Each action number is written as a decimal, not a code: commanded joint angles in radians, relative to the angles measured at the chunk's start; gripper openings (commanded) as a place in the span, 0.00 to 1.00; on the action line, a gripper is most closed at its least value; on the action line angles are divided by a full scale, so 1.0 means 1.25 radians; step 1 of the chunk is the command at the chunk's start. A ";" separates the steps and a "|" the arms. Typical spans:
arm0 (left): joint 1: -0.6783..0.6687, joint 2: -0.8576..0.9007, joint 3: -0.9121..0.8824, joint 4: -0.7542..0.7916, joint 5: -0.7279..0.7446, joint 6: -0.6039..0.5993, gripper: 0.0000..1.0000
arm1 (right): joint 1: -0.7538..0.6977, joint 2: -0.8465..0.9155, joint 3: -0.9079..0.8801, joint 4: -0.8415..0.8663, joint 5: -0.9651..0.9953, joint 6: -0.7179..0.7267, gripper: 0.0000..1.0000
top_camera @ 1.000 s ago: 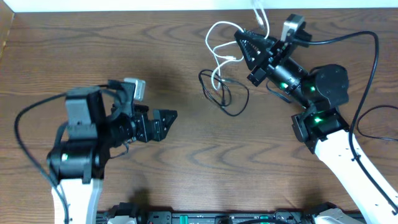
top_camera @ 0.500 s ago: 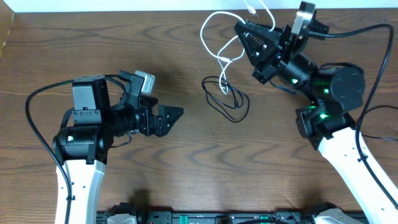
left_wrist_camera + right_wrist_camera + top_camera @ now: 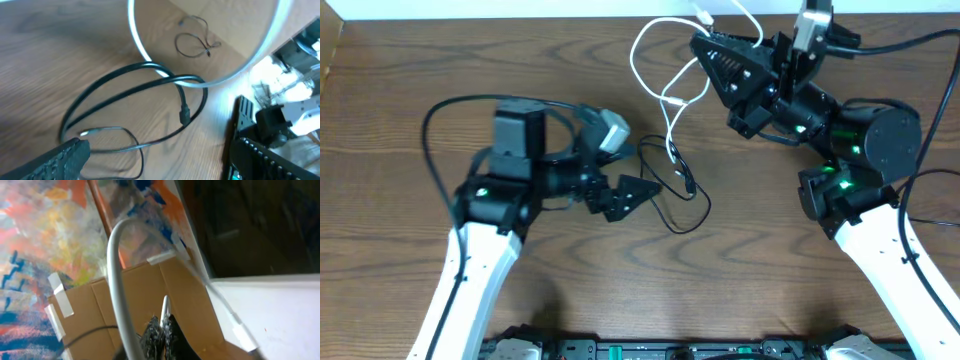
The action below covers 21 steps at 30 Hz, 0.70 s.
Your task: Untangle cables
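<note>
The white cable (image 3: 638, 60) hangs in loops from my right gripper (image 3: 700, 42), which is shut on it and holds it up near the table's far edge. In the right wrist view the gripper (image 3: 163, 327) pinches the white cable (image 3: 116, 275). The white cable drops down to the black cable (image 3: 692, 224), which hangs in loose loops above the wooden table (image 3: 520, 60). My left gripper (image 3: 638, 195) is open, right at the black loops' left side. In the left wrist view the black cable (image 3: 125, 82) hangs between the spread jaws of the gripper (image 3: 160, 147), with the white cable (image 3: 134, 35) arcing above.
A cardboard box corner (image 3: 328, 55) sits at the far left edge. Thick black arm cables run off the left arm (image 3: 445, 110) and the right arm (image 3: 910, 60). A dark rail (image 3: 650, 350) lines the table's near edge.
My left arm has swung right until its open jaws reach the black cable. My right gripper has lifted the white cable farther back, and the black loops have shifted slightly.
</note>
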 commanded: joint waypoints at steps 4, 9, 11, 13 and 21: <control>-0.037 0.072 0.004 0.056 -0.005 0.014 0.89 | 0.003 -0.012 0.024 0.040 -0.024 0.049 0.02; -0.037 0.108 0.004 0.111 -0.008 0.003 0.60 | 0.003 -0.012 0.024 0.041 -0.039 0.054 0.01; -0.037 0.115 0.004 0.151 -0.021 -0.031 0.60 | 0.003 -0.012 0.024 0.041 -0.041 0.054 0.01; -0.037 0.119 0.004 0.206 -0.087 -0.114 0.66 | 0.003 -0.012 0.024 0.041 -0.042 0.059 0.01; -0.039 0.119 0.004 0.310 -0.206 -0.250 0.66 | 0.004 -0.012 0.024 0.044 -0.045 0.072 0.01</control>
